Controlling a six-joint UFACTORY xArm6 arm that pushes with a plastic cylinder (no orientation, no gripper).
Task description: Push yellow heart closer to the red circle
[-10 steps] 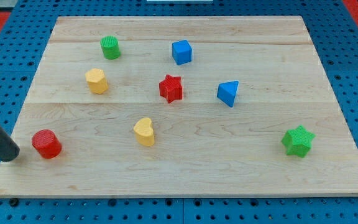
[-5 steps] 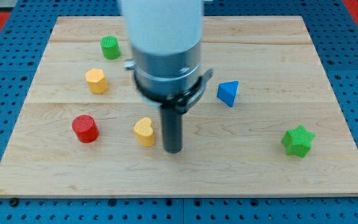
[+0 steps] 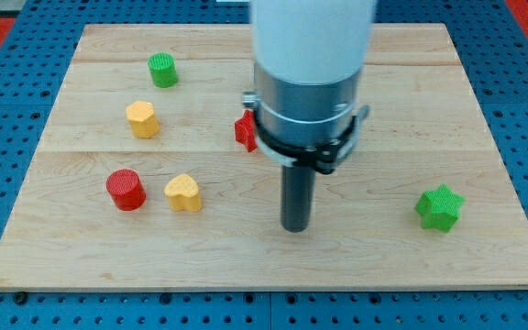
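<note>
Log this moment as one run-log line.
tip: right of yellow heart, apart | yellow heart: beside red circle, small gap | red star: partly hidden by arm | green star: far right

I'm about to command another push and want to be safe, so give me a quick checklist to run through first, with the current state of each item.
1. Yellow heart close to the red circle: ok, it sits just to the view's right of it, with a small gap showing.
2. My tip apart from the heart: ok, it stands well off to the view's right.
3. Path between tip and heart free of blocks: ok.
4. Red star in full view: not ok, the arm partly covers it.
5. Any blocks hidden behind the arm: yes, the blue cube and the blue triangle.
6. Green star out of the way: ok, far on the view's right.
</note>
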